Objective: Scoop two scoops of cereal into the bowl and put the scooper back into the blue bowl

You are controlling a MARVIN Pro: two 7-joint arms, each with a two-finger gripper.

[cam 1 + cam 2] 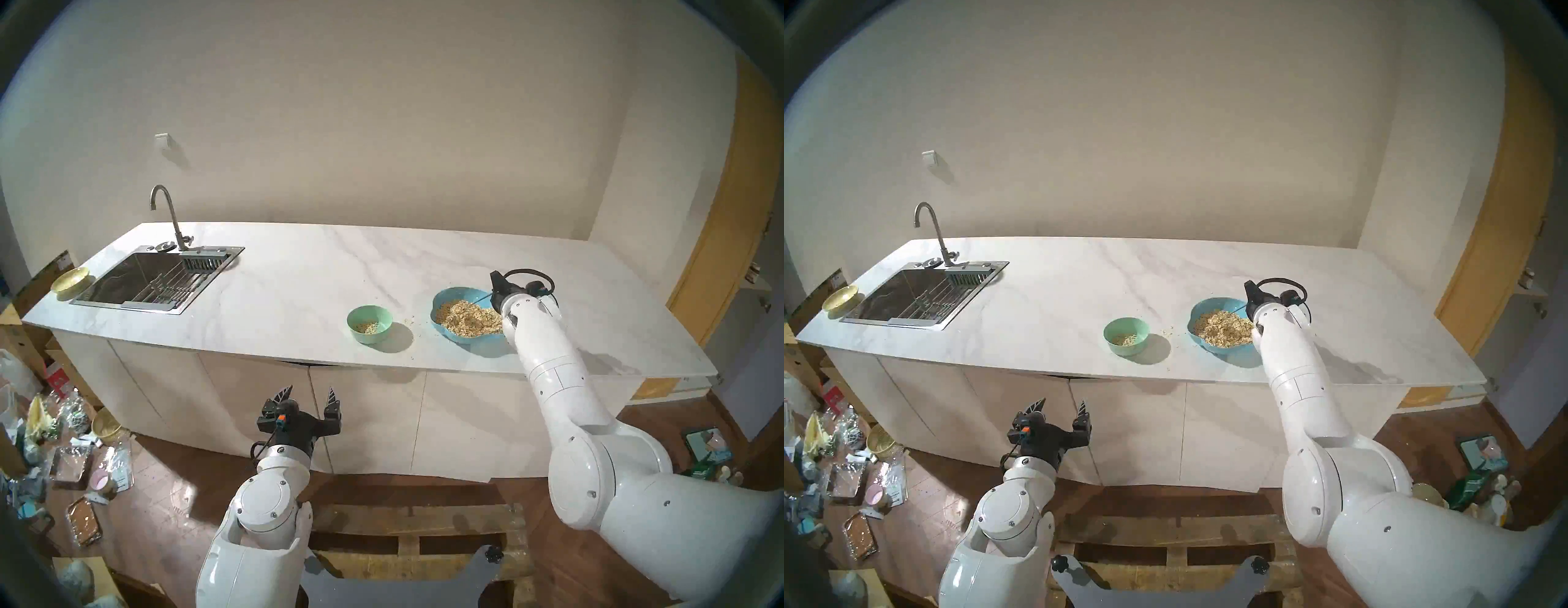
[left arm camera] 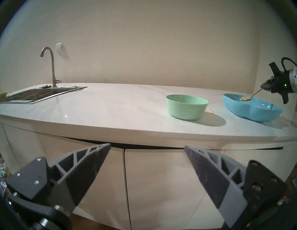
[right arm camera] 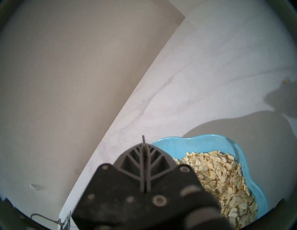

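The blue bowl [image 1: 449, 296], wide and scalloped, holds a heap of cereal [image 1: 466, 322] at the counter's right. My right gripper [image 1: 494, 296] hangs over the bowl's far right rim, shut on the scooper's thin handle [image 2: 255, 93]. The scooper's head [image 2: 245, 99] carries flakes just above the bowl. In the right wrist view the handle tip [image 3: 143, 139] sticks out past the closed fingers [image 3: 154, 158]. The mint-green bowl [image 1: 384, 316] stands to the left with a few flakes [image 1: 368, 327] in it. My left gripper [image 1: 312, 397] is open and empty, in front of the counter.
Some flakes [image 1: 409, 320] lie spilled on the counter between the bowls. A sink [image 1: 127, 304] with a faucet [image 1: 169, 216] and a yellow-green dish [image 1: 72, 280] are at the far left. Clutter [image 1: 63, 446] covers the floor on the left. A wooden pallet [image 1: 415, 530] lies below.
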